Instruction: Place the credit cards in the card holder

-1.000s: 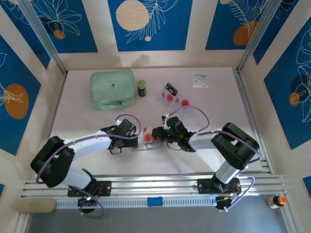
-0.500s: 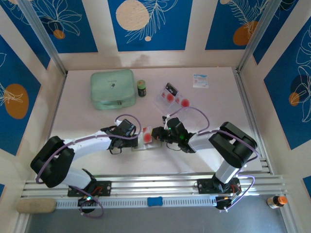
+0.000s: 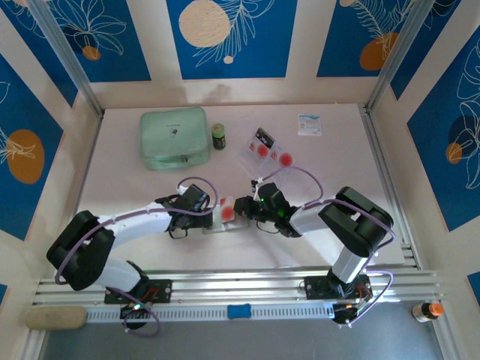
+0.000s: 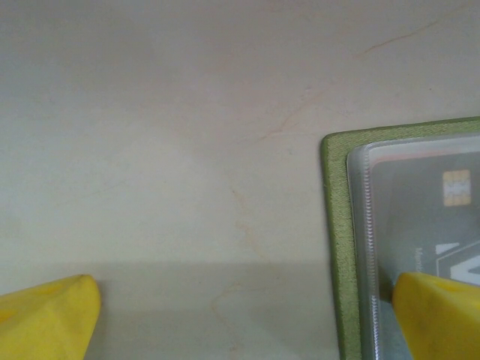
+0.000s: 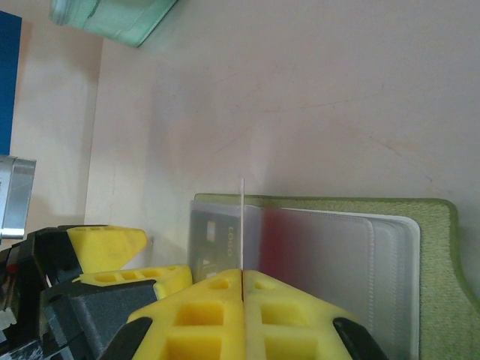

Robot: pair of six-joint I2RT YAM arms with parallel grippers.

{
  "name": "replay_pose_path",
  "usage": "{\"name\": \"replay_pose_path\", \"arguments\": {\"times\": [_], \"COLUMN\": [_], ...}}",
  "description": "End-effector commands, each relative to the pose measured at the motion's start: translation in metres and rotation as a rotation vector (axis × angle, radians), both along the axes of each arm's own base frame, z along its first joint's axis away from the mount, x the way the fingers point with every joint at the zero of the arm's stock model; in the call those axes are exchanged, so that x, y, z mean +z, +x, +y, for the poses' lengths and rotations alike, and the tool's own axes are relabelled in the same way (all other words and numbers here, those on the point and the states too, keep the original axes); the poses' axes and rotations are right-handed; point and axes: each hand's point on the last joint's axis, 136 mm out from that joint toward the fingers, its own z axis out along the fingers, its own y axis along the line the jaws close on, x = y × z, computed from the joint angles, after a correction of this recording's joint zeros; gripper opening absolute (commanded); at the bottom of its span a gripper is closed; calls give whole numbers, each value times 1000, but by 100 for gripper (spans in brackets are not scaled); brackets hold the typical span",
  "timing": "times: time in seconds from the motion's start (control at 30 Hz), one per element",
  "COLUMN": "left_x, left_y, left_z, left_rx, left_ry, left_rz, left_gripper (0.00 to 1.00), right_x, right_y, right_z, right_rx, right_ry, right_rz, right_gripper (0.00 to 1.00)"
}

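The card holder [image 4: 337, 247] lies open on the tabletop [image 3: 337, 150], mid-frame in the top view between both tools. The left tool [image 4: 240, 319] stands wide, one fingertip over the holder's clear sleeve. The right tool [image 5: 244, 281] is clamped on a credit card [image 5: 244, 225], seen edge-on and upright over the sleeves. More credit cards [image 3: 260, 149] lie upper centre.

White-black arms [image 3: 139, 220], purple cables [image 3: 196, 179], yellow jaws
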Motion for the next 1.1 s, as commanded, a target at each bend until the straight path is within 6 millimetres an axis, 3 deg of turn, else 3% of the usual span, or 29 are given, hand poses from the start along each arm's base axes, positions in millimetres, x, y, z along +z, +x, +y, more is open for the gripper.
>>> {"name": "replay_pose_path", "arguments": {"times": [0.0,1.07], "left_x": [-12,-9], "left_y": [-14,-13], "left_z": [19,18], "left_rx": [21,19], "left_ry": [62,61], "left_rz": [50,45], "left_gripper": [100,100], "right_x": [-4,-28], "right_y": [-6,-20], "right_z": [2,-11], "right_rx": [14,-15], "right_ry": [24,6], "right_rz": [20,63], "right_gripper": [0,0]}}
